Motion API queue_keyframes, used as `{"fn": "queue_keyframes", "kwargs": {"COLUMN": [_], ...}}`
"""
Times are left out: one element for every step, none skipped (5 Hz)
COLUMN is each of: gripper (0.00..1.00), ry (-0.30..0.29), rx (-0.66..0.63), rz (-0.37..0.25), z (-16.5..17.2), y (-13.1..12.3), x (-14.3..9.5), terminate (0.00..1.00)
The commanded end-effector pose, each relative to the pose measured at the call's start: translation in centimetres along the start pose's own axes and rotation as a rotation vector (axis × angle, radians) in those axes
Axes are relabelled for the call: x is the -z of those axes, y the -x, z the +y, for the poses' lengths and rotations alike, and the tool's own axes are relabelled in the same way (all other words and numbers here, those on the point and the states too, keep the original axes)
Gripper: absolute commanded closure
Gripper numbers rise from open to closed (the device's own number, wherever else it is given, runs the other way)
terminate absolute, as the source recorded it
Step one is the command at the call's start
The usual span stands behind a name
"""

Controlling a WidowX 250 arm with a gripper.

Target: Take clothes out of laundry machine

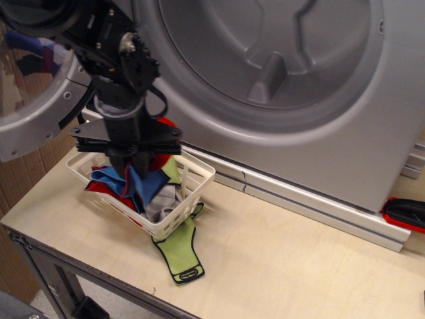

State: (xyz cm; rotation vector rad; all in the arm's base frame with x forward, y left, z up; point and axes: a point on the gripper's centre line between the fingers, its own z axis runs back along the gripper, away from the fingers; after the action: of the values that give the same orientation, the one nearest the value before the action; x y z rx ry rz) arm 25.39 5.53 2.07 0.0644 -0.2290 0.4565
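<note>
Blue-and-red clothes (143, 183) dangle over the basket; laundry machine (279, 73) open.

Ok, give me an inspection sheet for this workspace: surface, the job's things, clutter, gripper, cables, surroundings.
Surface: light wooden table, bare on the right.
Job's things: laundry machine, door open, no clothes visible in the drum; blue cloth and red cloth hanging at the gripper over the white basket, which holds more clothes.
Clutter: green cloth on the table, partly under the basket; red-and-black object at the right edge.
Gripper: gripper above the basket; grip state unclear.
Cables: black cable looped on the arm.
Surroundings: brown panel at the left behind the table, floor below.
</note>
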Motion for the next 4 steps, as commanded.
{"fn": "queue_keyframes", "kwargs": {"gripper": [0.0,0.0,0.0,0.0], "ry": [0.002,-0.009,-0.033,-0.039], "rx": [0.013,0.044,0.067,0.075], "rz": [0.031,0.052,0.044,0.046], "z": [-0.7,-1.0,-1.7,-2.5], "y": [-1.1,-1.0,-1.7,-2.9], "x": [0.1,0.3,-0.3,-2.4], "terminate": [0.0,0.0,0.0,0.0]}}
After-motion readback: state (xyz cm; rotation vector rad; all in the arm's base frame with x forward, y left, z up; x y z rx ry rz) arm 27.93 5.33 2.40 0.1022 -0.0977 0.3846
